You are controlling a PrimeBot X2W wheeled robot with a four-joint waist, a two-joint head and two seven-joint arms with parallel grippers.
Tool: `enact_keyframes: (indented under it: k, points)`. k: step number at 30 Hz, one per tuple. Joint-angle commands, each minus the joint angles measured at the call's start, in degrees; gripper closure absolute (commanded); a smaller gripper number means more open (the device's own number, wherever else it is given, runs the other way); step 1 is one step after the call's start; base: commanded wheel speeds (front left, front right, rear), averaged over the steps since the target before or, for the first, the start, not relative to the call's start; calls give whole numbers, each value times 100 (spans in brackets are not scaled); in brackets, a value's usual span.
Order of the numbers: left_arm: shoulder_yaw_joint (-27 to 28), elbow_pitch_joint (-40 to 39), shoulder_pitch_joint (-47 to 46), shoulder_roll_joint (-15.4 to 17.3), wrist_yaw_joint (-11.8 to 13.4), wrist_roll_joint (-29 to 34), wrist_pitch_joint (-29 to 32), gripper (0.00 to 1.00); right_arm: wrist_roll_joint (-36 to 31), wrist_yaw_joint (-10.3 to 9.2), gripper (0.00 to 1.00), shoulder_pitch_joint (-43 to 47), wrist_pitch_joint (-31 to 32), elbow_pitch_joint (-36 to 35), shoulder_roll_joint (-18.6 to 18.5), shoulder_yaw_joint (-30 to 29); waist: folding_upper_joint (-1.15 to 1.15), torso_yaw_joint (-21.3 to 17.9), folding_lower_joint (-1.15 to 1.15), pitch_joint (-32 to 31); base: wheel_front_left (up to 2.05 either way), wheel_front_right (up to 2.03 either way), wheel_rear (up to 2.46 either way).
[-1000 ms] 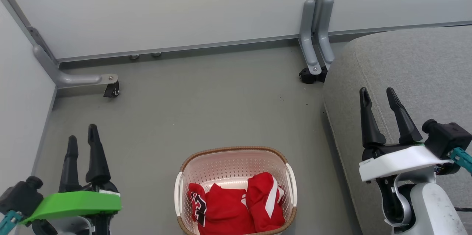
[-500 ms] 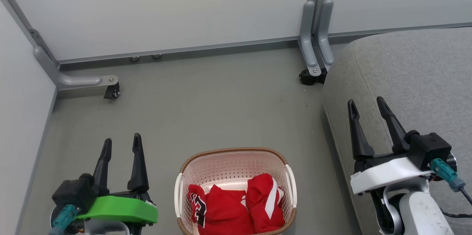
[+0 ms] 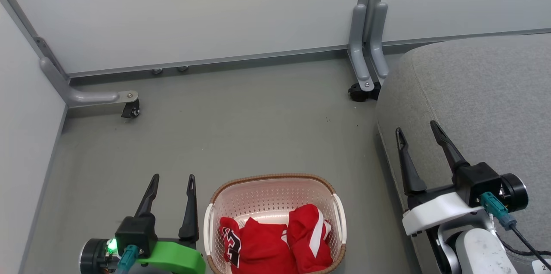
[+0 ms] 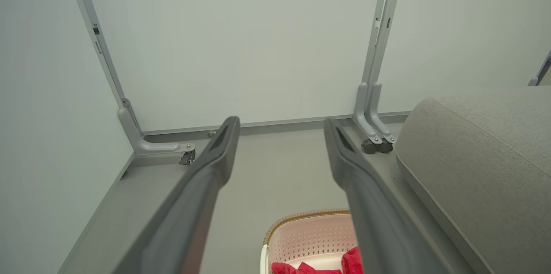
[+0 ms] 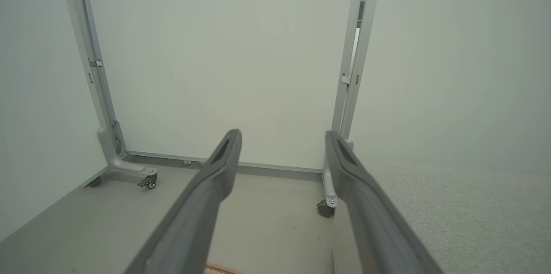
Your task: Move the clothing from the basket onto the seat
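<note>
The clothing point(image 3: 275, 244) — red with white stripes — is lying bunched inside the basket point(image 3: 271, 177), which is sitting on the grey floor point(image 3: 241, 127) near the seat point(image 3: 482, 93). The left gripper point(image 3: 172, 179) is hovering just beside the basket's left side, fingers spread and holding nothing, while the right gripper point(image 3: 416, 128) is hanging over the seat's edge — likewise spread and empty.

One basket point(image 3: 271, 177), two red garments point(image 3: 262, 246), one grey sofa cushion point(image 3: 473, 93), three castor wheels point(image 3: 130, 111), one at the left and two at the right.
</note>
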Motion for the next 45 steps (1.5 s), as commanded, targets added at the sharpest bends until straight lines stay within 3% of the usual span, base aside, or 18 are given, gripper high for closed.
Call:
enact_keyframes:
  k: [1,8,14,24,45]
  points:
    - [-80,-1,-55,86,77,140,-54,0,-109,0,0,8,-65,-46,-7,76,0,7,0,-4,0,0,0]
    - [-249,-198,-65,139,283,253,-134,0,-247,0,0,13,-145,-182,-10,203,0,25,0,-6,0,0,0]
    - [-62,-446,20,10,156,291,-196,0,-211,0,0,66,-215,-177,-10,178,0,35,0,-8,0,0,0]
    - [206,-321,167,-169,-229,675,-299,0,918,0,0,125,-308,111,-13,-4,0,21,0,-33,0,0,0]
    - [292,-62,182,-245,-329,694,-332,0,1152,0,0,89,-348,522,-12,-12,0,62,0,-55,0,0,0]
